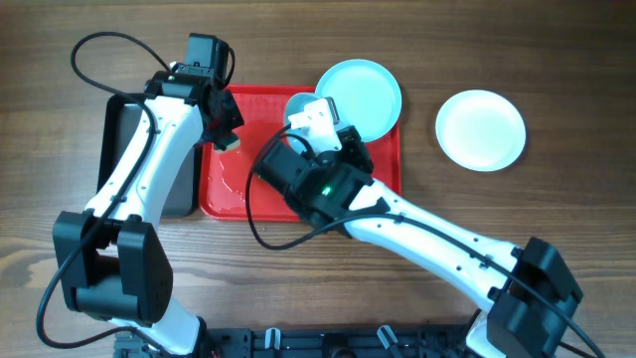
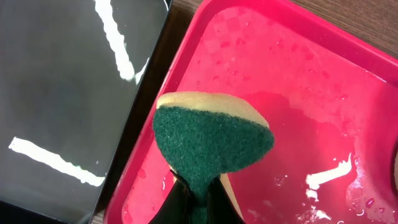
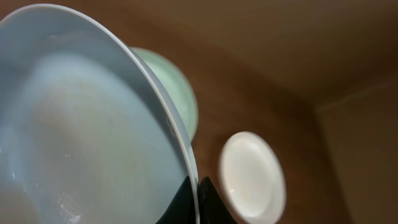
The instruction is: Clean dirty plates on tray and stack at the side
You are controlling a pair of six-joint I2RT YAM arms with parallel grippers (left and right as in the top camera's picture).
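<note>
Three plates (image 1: 363,94): one clamped in the right jaws, one overhanging the red tray (image 1: 229,194), one on the table (image 1: 556,60). One sponge (image 2: 211,140), pinched by the left jaws, beside one black tray (image 1: 124,119).

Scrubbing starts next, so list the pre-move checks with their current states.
1. Sponge gripped in left jaws: ok.
2. Held plate clamped at its rim by right jaws: ok.
3. Sponge touching held plate: not ok, they are apart.
4. Tray wet under the sponge: ok.
5. White plate off the tray, on the table: ok.
6. Dirt left on held plate: cannot tell.
</note>
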